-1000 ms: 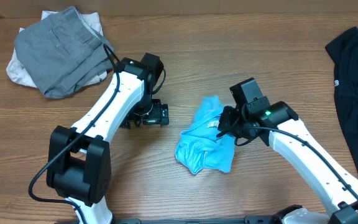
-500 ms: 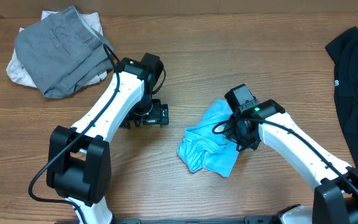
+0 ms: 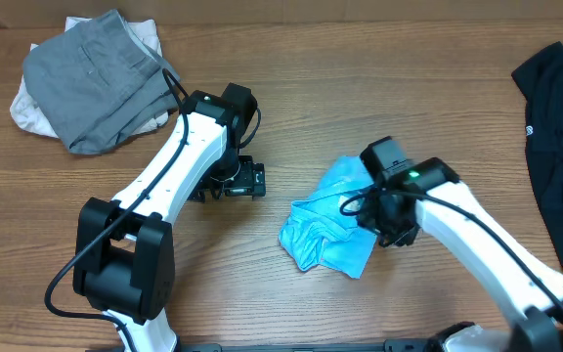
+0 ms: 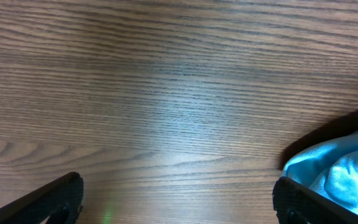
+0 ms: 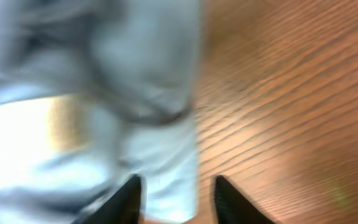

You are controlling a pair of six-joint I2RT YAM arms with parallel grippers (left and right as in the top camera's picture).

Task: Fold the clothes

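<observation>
Tabletop (image 3: 379, 88) wood; right pincer (image 5: 178, 200) points down over blue T-shirt (image 3: 323, 240).

You are at a robot lab bench, not in a home. Your white-and-black left arm (image 3: 174, 161) and right arm (image 3: 477, 240) work over a wood-grain table (image 3: 360, 59), with a black cable (image 3: 59, 284) trailing. Clothes lie about as test pieces: a light blue T-shirt (image 3: 321, 240) under your right gripper (image 5: 179, 196), a grey garment (image 3: 96, 73) well beyond your left gripper (image 4: 176, 190), and a black garment (image 3: 555, 137) far outside the right one.
</observation>
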